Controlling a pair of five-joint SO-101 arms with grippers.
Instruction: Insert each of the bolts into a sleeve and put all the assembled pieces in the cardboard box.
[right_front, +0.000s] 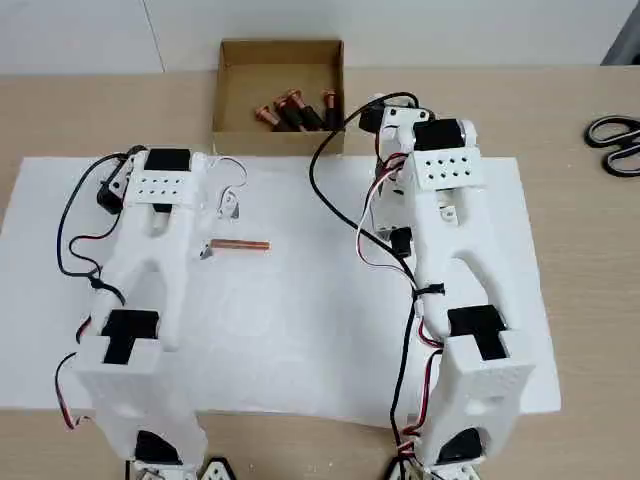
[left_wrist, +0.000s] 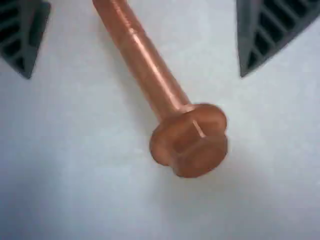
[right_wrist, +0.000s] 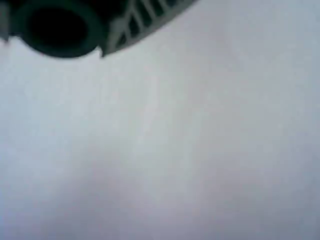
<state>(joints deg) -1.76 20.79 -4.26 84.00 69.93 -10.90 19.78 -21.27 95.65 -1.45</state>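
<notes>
- Landmark: the cardboard box (right_front: 228, 90) sits on the wooden tabletop (right_front: 90, 110), touching the far edge of the white sheet (right_front: 300, 330).
- In the box you see several assembled pieces (right_front: 296, 110), with copper heads on black sleeves, lying together against its near wall.
- One bare bolt (right_front: 240, 244) lies flat on the white sheet, well apart from the box, on the side nearer the arm bases and a little toward the left arm. There is no sleeve on it.
- In the left wrist view the bolt's flanged head (left_wrist: 190, 145) points toward the camera and the shaft runs away from it.
- Left gripper (left_wrist: 132, 55): the jaws stand open and hold nothing. One dark fingertip (left_wrist: 20, 40) shows on each side of the bolt's shaft, and neither touches it.
- Right gripper (right_front: 390, 170): it is well short of the box and to its right, low over the white sheet. It holds a black sleeve: the right wrist view shows the sleeve's round open end between the fingers.
- Scissors (right_front: 615, 142) lie on the tabletop well apart from the box, off the sheet on the right arm's side.
</notes>
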